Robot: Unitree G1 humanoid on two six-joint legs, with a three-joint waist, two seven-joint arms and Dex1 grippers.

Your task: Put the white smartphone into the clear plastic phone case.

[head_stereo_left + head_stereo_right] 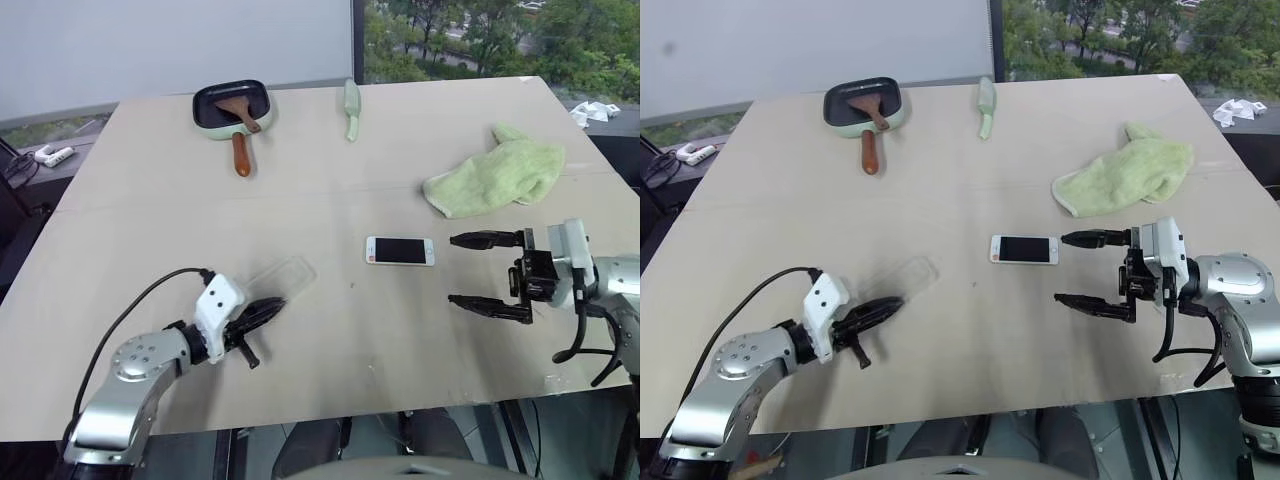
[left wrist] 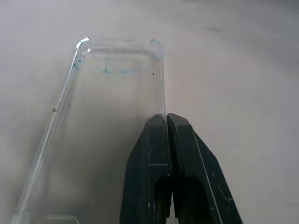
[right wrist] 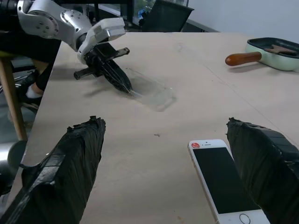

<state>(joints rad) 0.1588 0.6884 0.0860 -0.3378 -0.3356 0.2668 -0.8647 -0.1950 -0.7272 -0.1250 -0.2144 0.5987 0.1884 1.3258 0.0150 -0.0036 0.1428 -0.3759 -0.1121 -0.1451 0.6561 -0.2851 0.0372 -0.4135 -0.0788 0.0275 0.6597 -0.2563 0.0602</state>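
the clear plastic phone case (image 1: 279,275) lies on the table (image 1: 330,190) near the front left part, and the left gripper (image 1: 262,312) is closed on one of its long side walls; in the left wrist view the two black fingers (image 2: 156,154) pinch the thin edge of the case between them. the white smartphone (image 1: 400,251) lies flat in the middle of the table, screen up, well apart from the case. the right gripper (image 1: 468,272) stands wide open just beside the phone's right end and holds nothing; it points to the left, toward the phone.

the case looks very light and thin. i think it is flexible, so a pinch on one wall can bend it or let it turn in the grip. its surface is glossy and probably slippery. the hold on the side wall seems good for keeping the open side free, but the pinch is narrow.

the phone is stiff, flat and heavier than the case, and its glass screen is smooth and can break or scratch. because it lies flat, the best place to take it is across the two long edges, near the middle, not on the screen. the fingers must come low to catch such a thin body.
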